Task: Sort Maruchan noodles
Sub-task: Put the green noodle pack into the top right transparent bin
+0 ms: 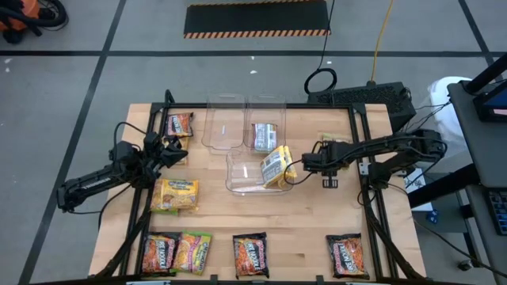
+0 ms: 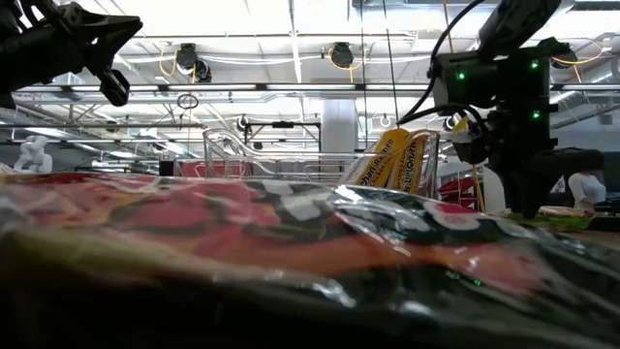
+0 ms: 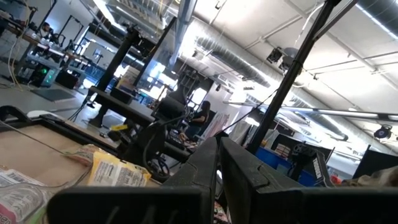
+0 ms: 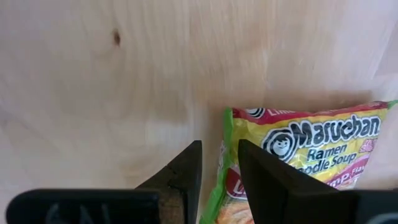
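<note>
Maruchan noodle packets lie spread over the wooden table [image 1: 317,214]. My right gripper [image 4: 219,152] points down, open, over the left edge of a lime-green packet [image 4: 305,149] that lies flat on the wood; whether it touches it, I cannot tell. In the high view this gripper [image 1: 309,161] stands just right of two yellow packets [image 1: 277,165] that lean upright in a clear bin [image 1: 242,176]. My left gripper [image 1: 170,150] waits shut and bare above the table's left side, near an orange packet [image 1: 179,124] and a yellow one [image 1: 176,194].
Two more clear bins [image 1: 223,123] [image 1: 268,107] stand at the far middle, one with a silvery packet [image 1: 264,134]. Along the near edge lie dark packets [image 1: 158,253] [image 1: 250,255] [image 1: 346,255] and a lime-green one [image 1: 192,252]. A black frame [image 1: 366,158] borders the table.
</note>
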`<control>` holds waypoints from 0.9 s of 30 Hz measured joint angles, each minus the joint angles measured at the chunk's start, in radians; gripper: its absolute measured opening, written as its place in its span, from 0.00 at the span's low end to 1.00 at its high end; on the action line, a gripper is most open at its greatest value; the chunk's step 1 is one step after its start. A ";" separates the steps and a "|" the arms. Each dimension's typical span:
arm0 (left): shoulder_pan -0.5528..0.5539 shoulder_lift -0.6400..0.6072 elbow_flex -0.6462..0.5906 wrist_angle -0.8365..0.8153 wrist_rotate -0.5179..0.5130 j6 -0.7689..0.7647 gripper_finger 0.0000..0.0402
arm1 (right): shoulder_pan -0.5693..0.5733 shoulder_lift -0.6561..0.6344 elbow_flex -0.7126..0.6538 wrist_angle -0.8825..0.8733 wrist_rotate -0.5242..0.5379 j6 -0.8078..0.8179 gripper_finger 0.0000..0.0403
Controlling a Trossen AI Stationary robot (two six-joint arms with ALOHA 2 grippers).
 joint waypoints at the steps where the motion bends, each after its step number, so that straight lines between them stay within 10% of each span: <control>1: 0.000 0.000 0.000 0.000 0.000 0.000 0.06 | 0.000 0.000 -0.002 0.003 -0.001 -0.001 0.24; 27: 0.000 0.000 0.000 0.005 -0.018 -0.021 0.06 | -0.114 0.118 -0.004 0.010 -0.012 -0.006 0.16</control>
